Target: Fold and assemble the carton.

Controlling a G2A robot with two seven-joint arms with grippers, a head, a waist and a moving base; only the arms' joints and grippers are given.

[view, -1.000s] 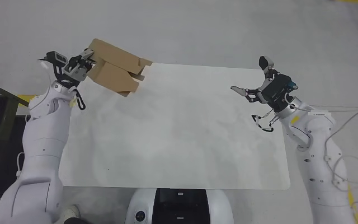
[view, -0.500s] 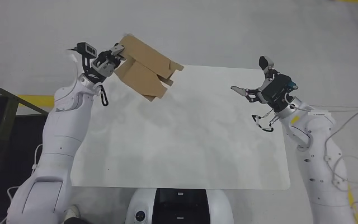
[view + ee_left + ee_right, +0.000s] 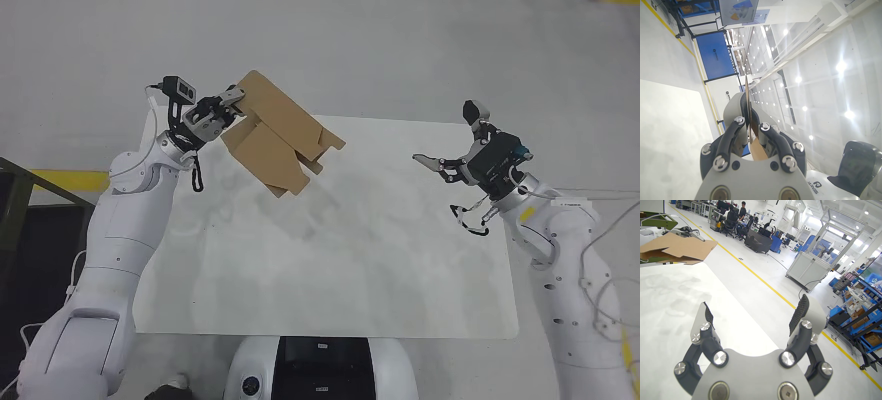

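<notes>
Table (image 3: 330, 260): Where the carton hangs over it, the far left corner of the white top is covered in the top view; the near edge is partly hidden by the robot.
Carton (image 3: 282, 138): a flat brown corrugated blank, held tilted in the air over the table's far left corner, its flaps pointing toward the table's middle. The left wrist view shows it (image 3: 747, 96) edge-on as a thin strip, with part of a brown face showing between the fingers. The right wrist view cuts it (image 3: 677, 248) off at the picture's edge. I cannot tell whether the lowest flap touches the tabletop.
Left gripper (image 3: 233, 99): clamped on the carton's far left edge. In its own view (image 3: 748, 106) both pads press the cardboard from either side, and the sheet hides the gap between them.
Right gripper (image 3: 445, 133): spread wide with nothing in it, above the far right part of the table and well apart from the carton. Its own view (image 3: 755, 306) shows both ribbed pads.
Yellow floor line (image 3: 757, 275): runs past the table's far side, beyond the carton.
Change: over the last second the left arm has carried the carton further to the right over the table; the right arm has kept its place and its spread.
</notes>
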